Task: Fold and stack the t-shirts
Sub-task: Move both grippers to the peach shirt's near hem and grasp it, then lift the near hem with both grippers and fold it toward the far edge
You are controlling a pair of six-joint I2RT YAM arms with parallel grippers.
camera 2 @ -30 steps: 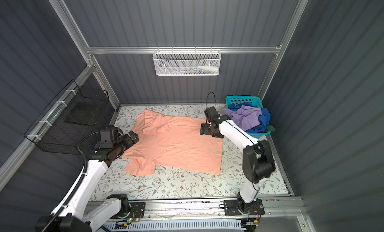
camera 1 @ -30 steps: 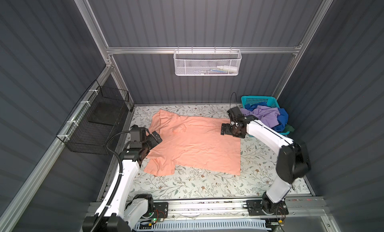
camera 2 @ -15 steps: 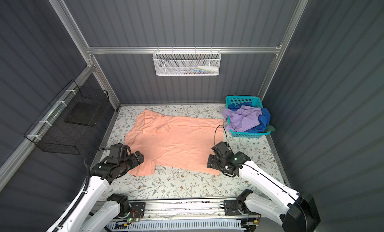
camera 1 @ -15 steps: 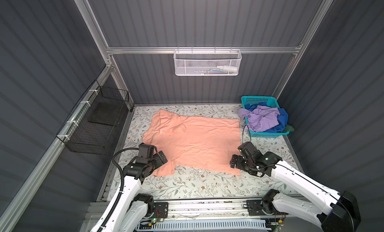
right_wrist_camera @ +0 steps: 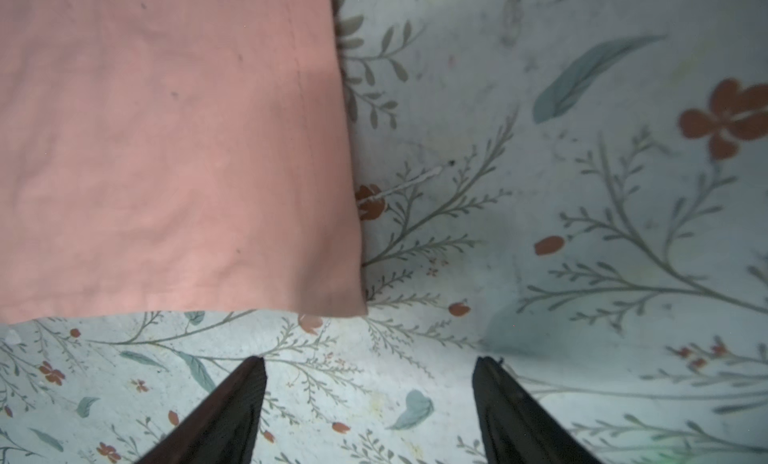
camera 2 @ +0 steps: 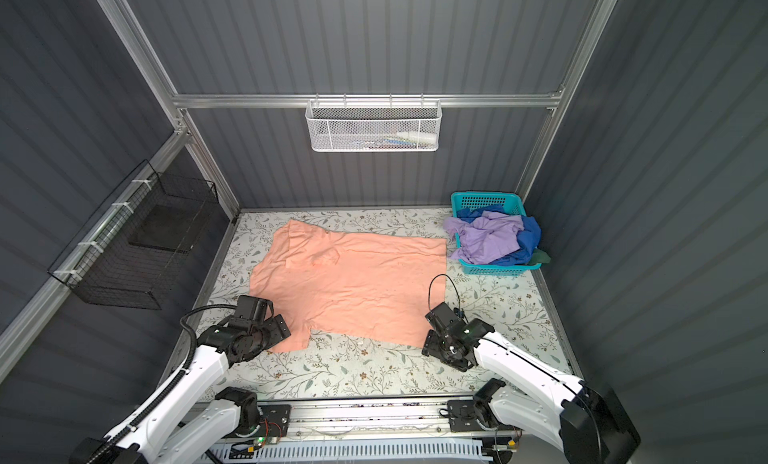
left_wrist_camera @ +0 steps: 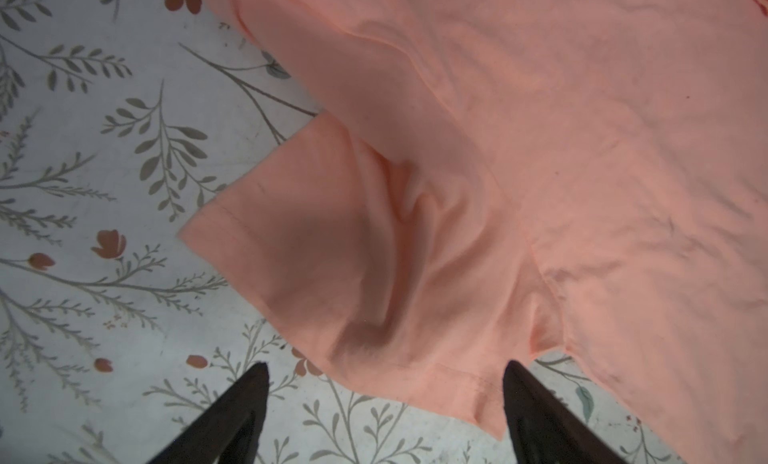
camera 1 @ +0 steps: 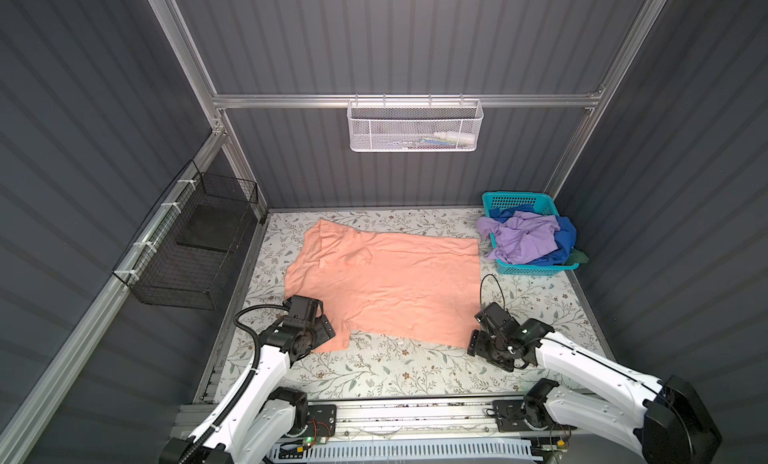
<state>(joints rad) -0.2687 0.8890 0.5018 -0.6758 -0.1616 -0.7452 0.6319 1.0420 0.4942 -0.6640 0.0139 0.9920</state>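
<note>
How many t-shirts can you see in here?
4. The peach t-shirt lies spread on the table; the lavender t-shirt, blue t-shirt and dark green t-shirt are heaped in the teal basket. More may be hidden beneath them.

Both top views evenly bright, edges bowed, wrist views dim and slightly blurred, soft shadow across peach t-shirt (left_wrist_camera: pixel 316 249)

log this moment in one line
left gripper open at sleeve | right gripper open by hem corner | peach t-shirt spread, not held
</note>
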